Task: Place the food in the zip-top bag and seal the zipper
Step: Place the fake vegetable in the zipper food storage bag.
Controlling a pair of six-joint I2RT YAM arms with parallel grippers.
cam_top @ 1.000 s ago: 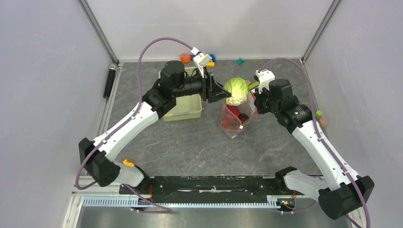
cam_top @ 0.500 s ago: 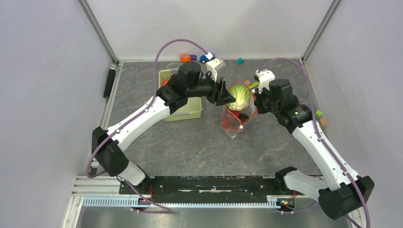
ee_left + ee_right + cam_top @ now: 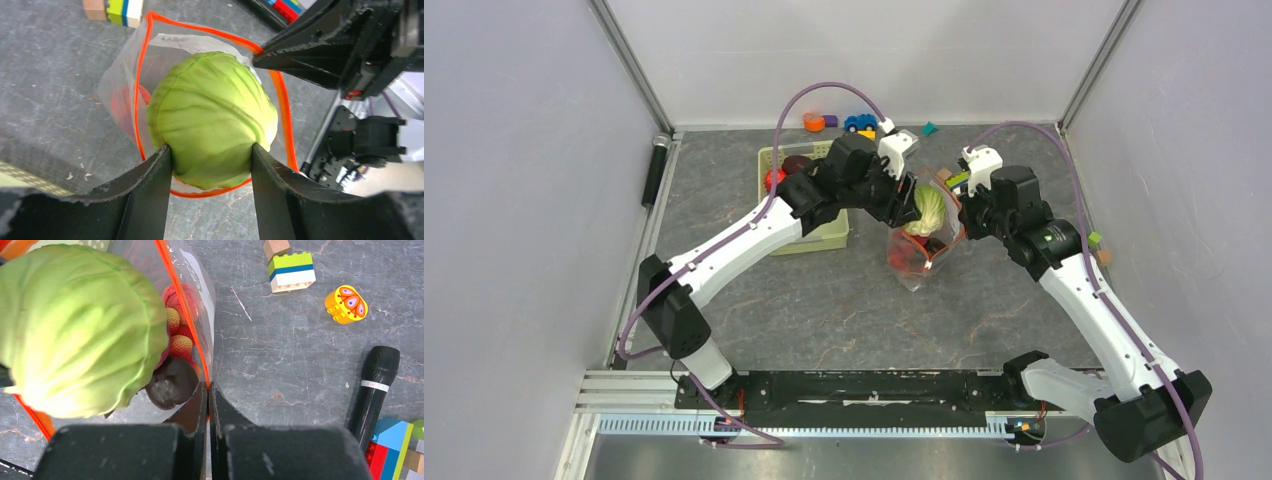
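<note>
The cabbage sits in the mouth of the bag, with its lower part inside the rim and its upper part above it. The bag stands upright on the surface, just beside the basket. The zipper forms an open loop around the cabbage with little clearance on either side. Strawberries and a dark purple piece lie at the bottom of the bag.

Hazards:
- The cabbage is nearly as wide as the mouth. If it is lowered off centre, it is likely to catch the zipper and push the rim down instead of passing through.
- Downward drag on the rim may pull the bag out of the holding pincer or tip the bag, spilling the food.
- The carrying fingers sit close to the rim. On withdrawal they may snag the plastic and lift the bag.
- If the cabbage comes to rest high on the strawberries, it may block the zipper from closing.

The left pincer is spread about halfway and clamps the cabbage between both fingers. The near finger appears to overlap the orange rim, but contact cannot be confirmed. The right pincer is pressed fully together on the bag's mouth edge, with the orange strip pinched between its tips, and holds the mouth up and open. Loose blocks lie near the bag on the right side.
</note>
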